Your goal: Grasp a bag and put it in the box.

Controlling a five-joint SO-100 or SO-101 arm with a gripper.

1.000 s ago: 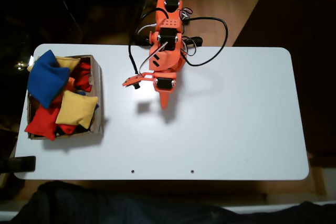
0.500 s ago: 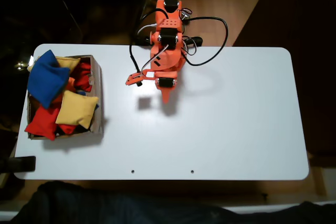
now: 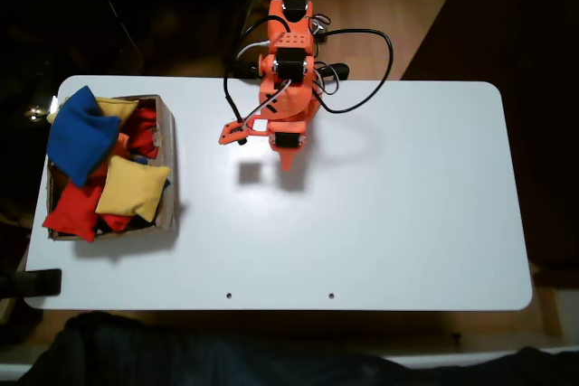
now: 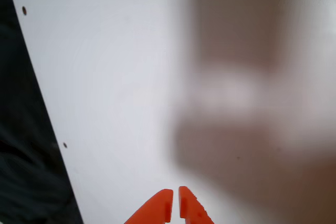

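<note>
One blue bag (image 3: 80, 133) is lying on top of the pile at the box's (image 3: 166, 169) far-left corner in the fixed view, sharing it with two yellow bags (image 3: 132, 189) and a heap of red bags (image 3: 74, 210). Well apart on the white bench (image 3: 407, 205), the orange end effector (image 4: 175, 203) is hanging empty over bare surface, its two tips almost touching in the wrist view.

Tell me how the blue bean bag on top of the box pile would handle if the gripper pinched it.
The blue bean bag looks soft: it drapes over the cardboard box rim and dents in the middle, so it would probably sag when lifted. Its fabric seems matte, likely not slippery. Perched high and overhanging, it might slide off if nudged.
</note>
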